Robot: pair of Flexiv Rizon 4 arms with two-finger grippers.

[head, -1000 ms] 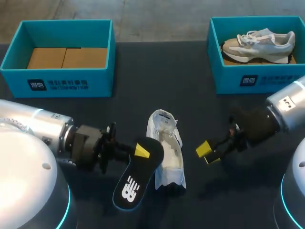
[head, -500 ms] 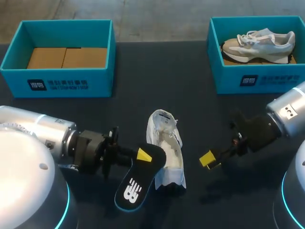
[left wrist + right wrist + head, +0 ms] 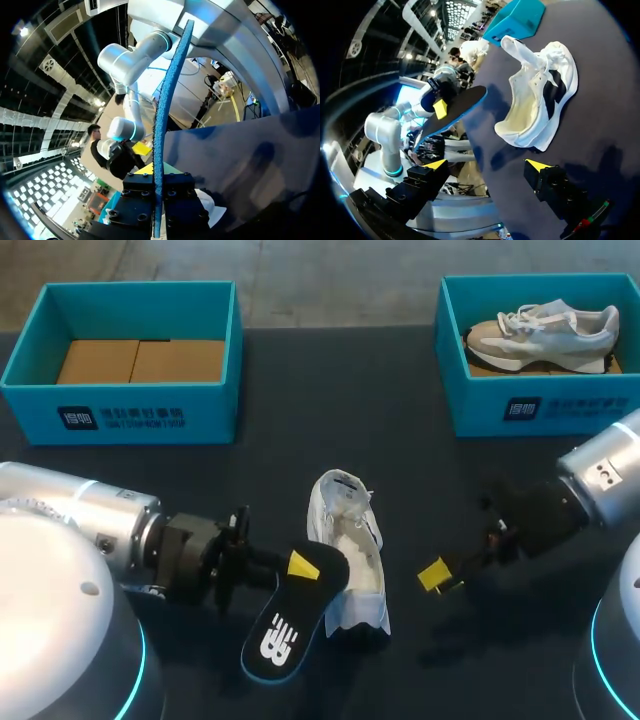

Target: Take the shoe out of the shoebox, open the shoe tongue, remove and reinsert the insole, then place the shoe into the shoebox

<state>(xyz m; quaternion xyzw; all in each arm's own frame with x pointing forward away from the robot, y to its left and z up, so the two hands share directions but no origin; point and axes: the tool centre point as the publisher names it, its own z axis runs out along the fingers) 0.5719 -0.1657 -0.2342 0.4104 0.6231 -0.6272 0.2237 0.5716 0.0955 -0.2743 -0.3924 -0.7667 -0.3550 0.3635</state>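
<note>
I have the white shoe lying out on the dark table near its middle, outside both boxes. Its mouth gapes and the pale inside shows in the right wrist view. The toe points toward 12 o'clock.

My left gripper comes in from 9 o'clock of the shoe and pinches the black insole. The left wrist view shows the insole's blue edge clamped between the two fingers, one on each face. The insole's free end hangs toward 7 o'clock of the shoe, and its gripped end lies just beside the shoe's side; I cannot tell whether they touch.

My right gripper sits at 3 o'clock of the shoe, apart from it. Its yellow tips are spread wide with nothing between them.

At 10 o'clock of the shoe stands a teal shoebox with only brown cardboard in it. At 2 o'clock a second teal shoebox holds a grey-and-white sneaker on its side.
</note>
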